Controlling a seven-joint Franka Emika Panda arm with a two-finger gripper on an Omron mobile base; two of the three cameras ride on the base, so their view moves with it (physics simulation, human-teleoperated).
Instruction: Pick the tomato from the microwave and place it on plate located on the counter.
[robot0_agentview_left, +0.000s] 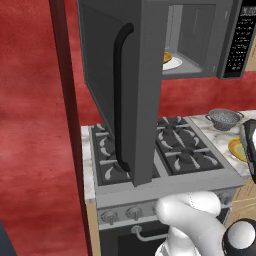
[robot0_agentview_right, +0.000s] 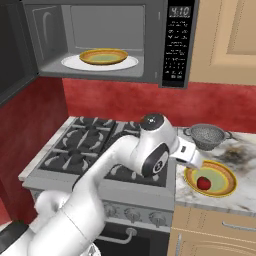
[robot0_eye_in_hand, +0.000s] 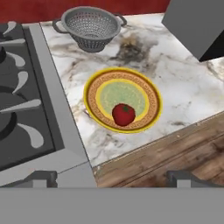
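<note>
One tomato on counter plate

Microwave (robot0_agentview_right: 100, 40): door open, second plate (robot0_agentview_right: 103, 56) inside. Stove (robot0_agentview_right: 90, 145): left of counter (robot0_eye_in_hand: 183, 87). Colander (robot0_eye_in_hand: 89, 27): counter's rear edge. Plate (robot0_eye_in_hand: 123, 99): near counter's front edge, beside stove. Tomato (robot0_eye_in_hand: 123, 114): on plate's front part. Gripper (robot0_eye_in_hand: 109, 177): jaws spread, holding nothing.

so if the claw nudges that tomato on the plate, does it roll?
Likely yes: the tomato looks round and smooth, lying loose on the plate. The plate's raised rim might stop it. Its glossy skin may be slippery to pinch.
</note>
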